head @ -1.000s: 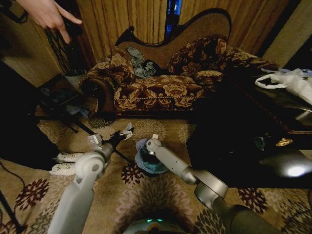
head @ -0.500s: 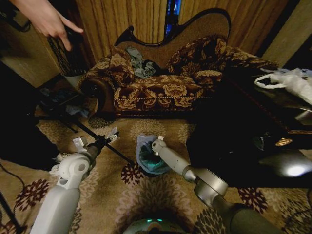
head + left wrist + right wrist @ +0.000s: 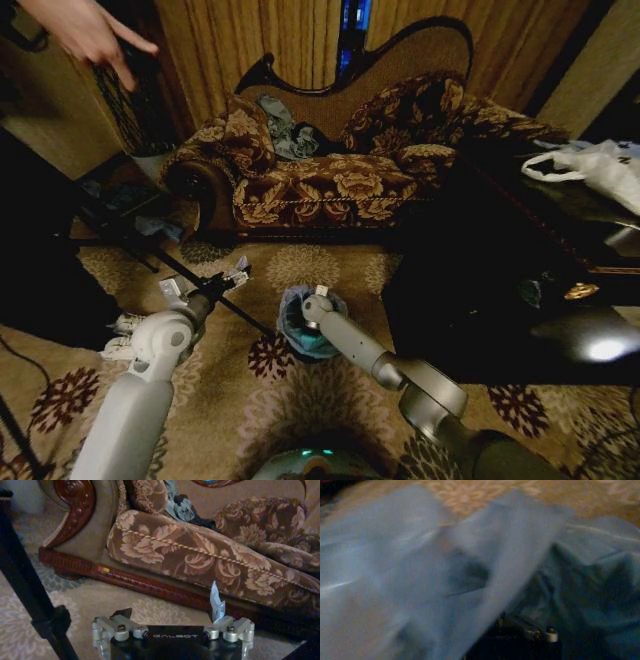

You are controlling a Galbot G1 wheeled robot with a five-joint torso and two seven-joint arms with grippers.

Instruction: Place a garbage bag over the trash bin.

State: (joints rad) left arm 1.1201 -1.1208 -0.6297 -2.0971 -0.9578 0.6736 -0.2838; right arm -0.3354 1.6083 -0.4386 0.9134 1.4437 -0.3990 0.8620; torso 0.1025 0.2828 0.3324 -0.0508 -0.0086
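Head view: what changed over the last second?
The left gripper shifted slightly, clear of the garbage bag, with a small scrap of film on one finger. The right gripper stayed at the bag's mouth. The bag now sits lower and rounder over the trash bin. The sofa and carpet are unchanged.

Pale blue translucent plastic garbage bag [image 3: 300, 315]; brown floral-patterned upholstered sofa [image 3: 330, 185]; beige carpet [image 3: 300, 390] with maroon flowers.
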